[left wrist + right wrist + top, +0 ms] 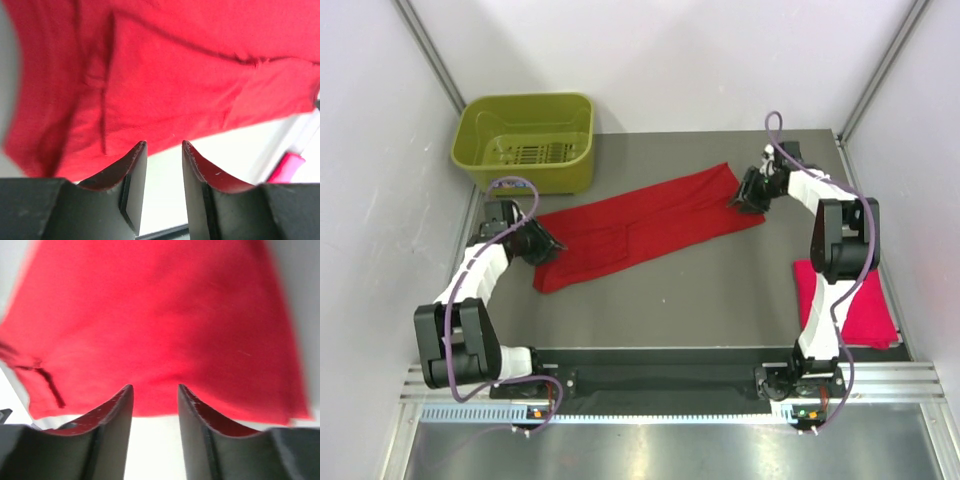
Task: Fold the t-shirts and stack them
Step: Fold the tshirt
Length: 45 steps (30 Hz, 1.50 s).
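Observation:
A deep red t-shirt (640, 225) lies folded into a long band, slanting across the middle of the table. My left gripper (548, 243) is open at its left end; the cloth (165, 75) lies just past the empty jaws. My right gripper (742, 196) is open at its right end; the cloth (160, 325) reaches the fingertips, nothing between them. A brighter pinkish red t-shirt (865, 310) lies folded at the table's right edge, partly behind the right arm.
An olive-green plastic basket (527, 140) stands at the back left corner, just behind the left gripper. White walls close in the table on the left, back and right. A metal rail (670, 385) runs along the near edge.

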{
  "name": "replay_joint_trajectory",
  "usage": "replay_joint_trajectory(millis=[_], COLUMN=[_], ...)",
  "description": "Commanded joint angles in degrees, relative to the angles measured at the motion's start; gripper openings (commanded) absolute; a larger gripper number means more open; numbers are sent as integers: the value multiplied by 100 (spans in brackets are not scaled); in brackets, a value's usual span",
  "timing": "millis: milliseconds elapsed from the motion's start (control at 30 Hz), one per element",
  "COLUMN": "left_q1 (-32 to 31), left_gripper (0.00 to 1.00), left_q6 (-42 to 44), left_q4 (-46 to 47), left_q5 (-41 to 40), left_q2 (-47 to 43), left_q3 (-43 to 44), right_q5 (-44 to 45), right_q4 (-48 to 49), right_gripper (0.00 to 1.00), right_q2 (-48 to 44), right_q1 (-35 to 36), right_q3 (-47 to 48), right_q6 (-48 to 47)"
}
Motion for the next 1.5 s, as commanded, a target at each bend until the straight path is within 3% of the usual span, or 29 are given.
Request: replay_joint_trajectory(millis=[0,67,133,267,433,533,667,967,1233,1467], left_q1=[-281,-326,-256,-133,16,16,8,7,16,16], left_gripper=[38,31,14,12,14,19,42,61,69,69], left_q6=[-555,-792,-1038,-1434,-1462,-1470,-1523,-1952,-2209,-1919], left_q4=[828,803,244,-130,-278,-559,-946,-1220,-543,-639], left_q5=[444,84,-607,-1435,-1472,-1578,-1710,-1754,-1376,-1446], left_q2=[1,212,501,696,469,-13,-717,-1044,-781,-569], left_q3=[-311,-530,-645,-1092,-1130,-1068,-884,-1023,-1323,-1121], right_q5=[-11,42,33,147,173,541,867,649,41,375], right_q4=[188,162,144,118,100,-93,-365,310,1918,2209], right_gripper=[38,33,33,33,34,42,51,61,58,51], right_q2=[14,154,287,191,-205,-512,-776,-1128,-1023,-785], right_q1=[-160,-413,-529,-608,-600,-608,-617,-705,-942,-1030], right_q3=[-217,-234,-278,-515,-753,-806,-683,-1394,-2352,-2362], right_q6=[-352,-422,-431,-536,-423,-370,-282,368,1326,1608])
